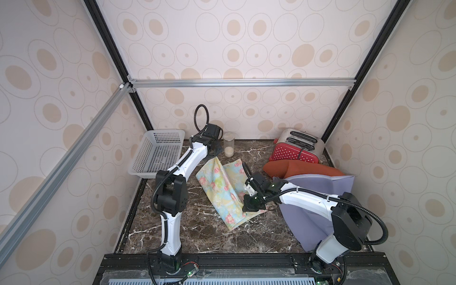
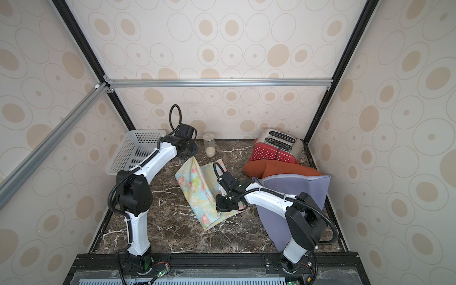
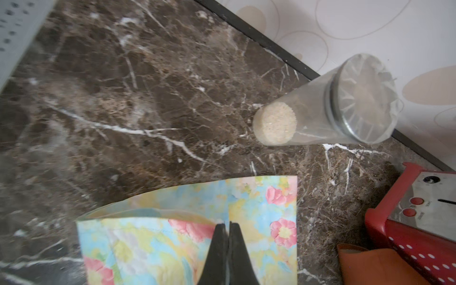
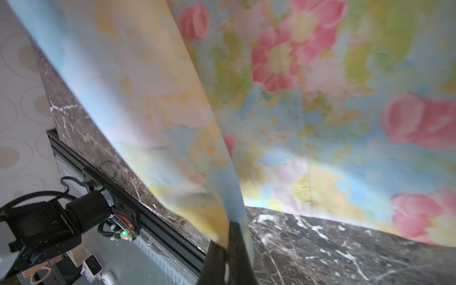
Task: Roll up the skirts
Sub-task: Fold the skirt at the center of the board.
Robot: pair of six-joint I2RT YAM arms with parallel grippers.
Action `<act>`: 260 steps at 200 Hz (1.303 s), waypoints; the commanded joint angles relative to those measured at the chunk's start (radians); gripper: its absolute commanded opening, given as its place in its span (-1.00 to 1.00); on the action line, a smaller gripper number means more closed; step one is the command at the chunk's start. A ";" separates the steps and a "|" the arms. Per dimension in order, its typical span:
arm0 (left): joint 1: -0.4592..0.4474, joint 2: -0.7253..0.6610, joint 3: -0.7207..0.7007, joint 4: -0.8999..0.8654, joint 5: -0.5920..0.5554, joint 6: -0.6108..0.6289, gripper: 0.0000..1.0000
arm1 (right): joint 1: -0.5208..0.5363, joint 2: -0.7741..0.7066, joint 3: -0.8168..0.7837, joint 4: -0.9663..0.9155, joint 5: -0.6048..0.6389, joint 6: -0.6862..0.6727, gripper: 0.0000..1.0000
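Observation:
The floral skirt [image 1: 219, 195] [image 2: 197, 195] lies folded lengthwise mid-table, both ends raised. My left gripper [image 1: 214, 156] [image 3: 227, 225] is shut on its far edge, where the cloth [image 3: 261, 212] peaks up toward the jaws. My right gripper [image 1: 248, 207] [image 4: 228, 237] is shut on the near edge, and the print [image 4: 308, 98] hangs up from its jaws. The rust-orange skirt [image 1: 296, 169] [image 3: 375, 266] lies bunched at the right. Partly over it, the lavender skirt [image 1: 320, 182] [image 2: 296, 183] spreads under my right arm.
A white plastic basket [image 1: 160, 150] sits at the back left. A clear jar [image 1: 228, 146] [image 3: 320, 111] with pale grains stands by the back wall. A red toaster [image 1: 294, 149] [image 3: 419, 227] stands at the back right, touching the orange skirt. Walls close in on three sides.

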 commanded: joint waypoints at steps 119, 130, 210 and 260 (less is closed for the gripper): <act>-0.053 0.469 0.488 0.105 0.198 -0.073 -0.80 | -0.260 0.095 -0.015 -0.159 -0.026 -0.035 -1.00; -0.054 0.479 0.489 0.148 0.200 -0.086 -0.75 | -0.269 0.109 -0.008 -0.167 -0.020 -0.037 -1.00; -0.054 0.251 0.297 0.195 0.162 -0.019 0.26 | -0.305 0.135 0.064 -0.235 0.079 -0.059 -0.54; -0.052 -0.164 -0.298 0.341 0.054 -0.056 0.33 | -0.335 0.056 0.009 -0.221 0.192 -0.003 -0.71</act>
